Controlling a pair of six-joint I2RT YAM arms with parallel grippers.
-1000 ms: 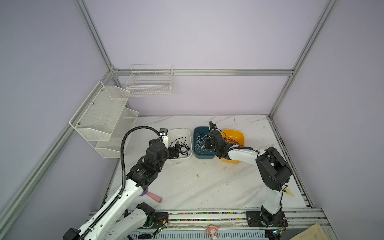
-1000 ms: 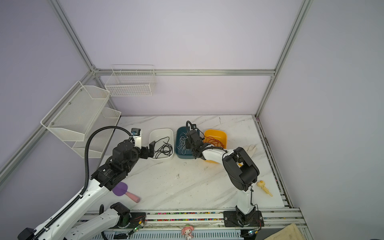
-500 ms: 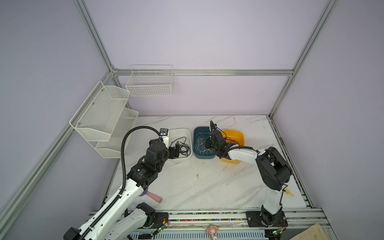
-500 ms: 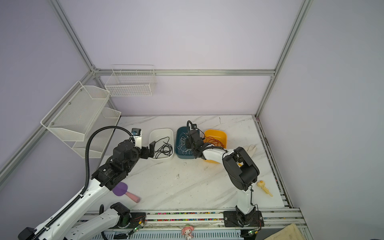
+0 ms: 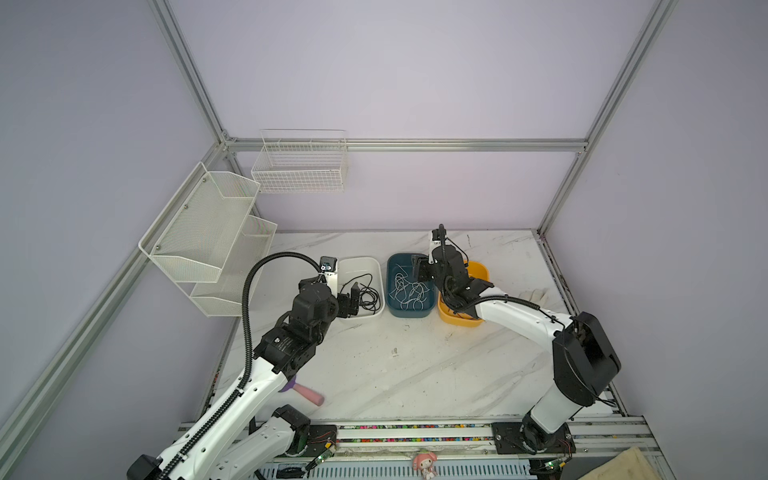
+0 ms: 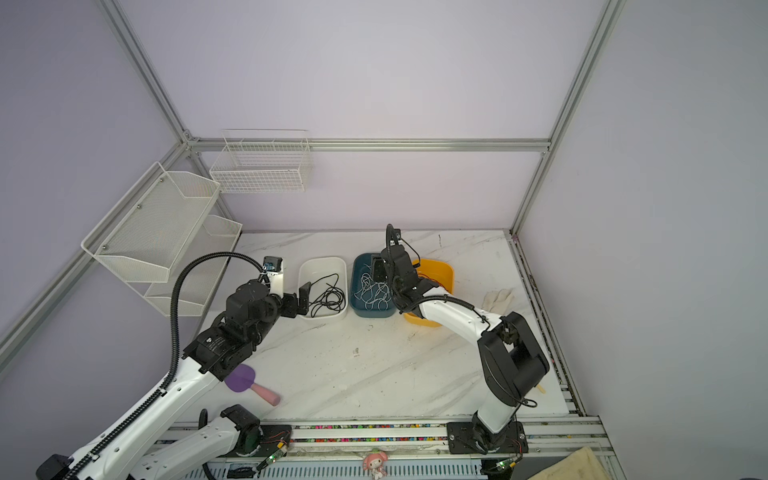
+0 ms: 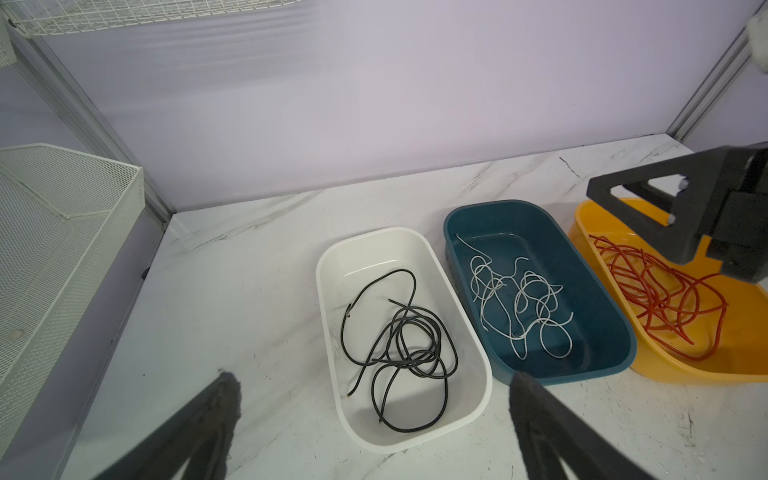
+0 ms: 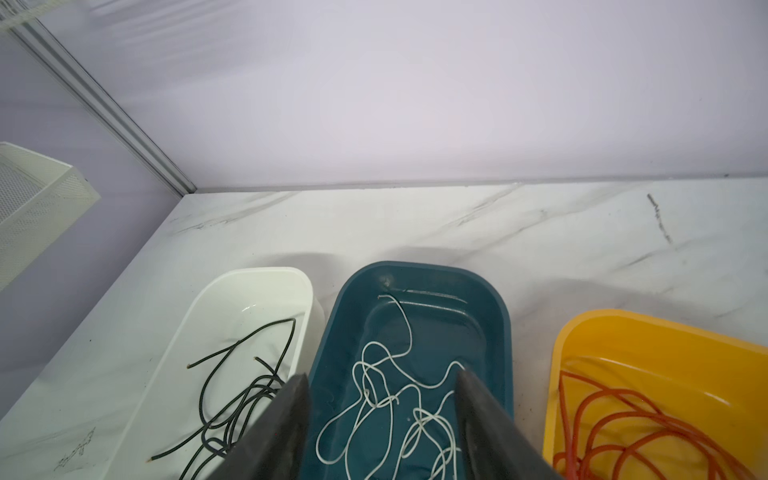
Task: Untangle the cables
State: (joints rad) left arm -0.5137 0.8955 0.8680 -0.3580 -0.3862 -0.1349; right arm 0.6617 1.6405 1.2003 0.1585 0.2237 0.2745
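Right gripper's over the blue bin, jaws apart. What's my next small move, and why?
Probably lift the right gripper straight up, clear of the blue bin. Its jaws stand apart with nothing held, and the white cables lie loose in that bin, so lowering or closing would likely only snag them.

The white right arm (image 5: 511, 316) hides much of the yellow plastic tray (image 5: 478, 271); its thin red-orange cables (image 8: 644, 436) are cut off in the right wrist view.
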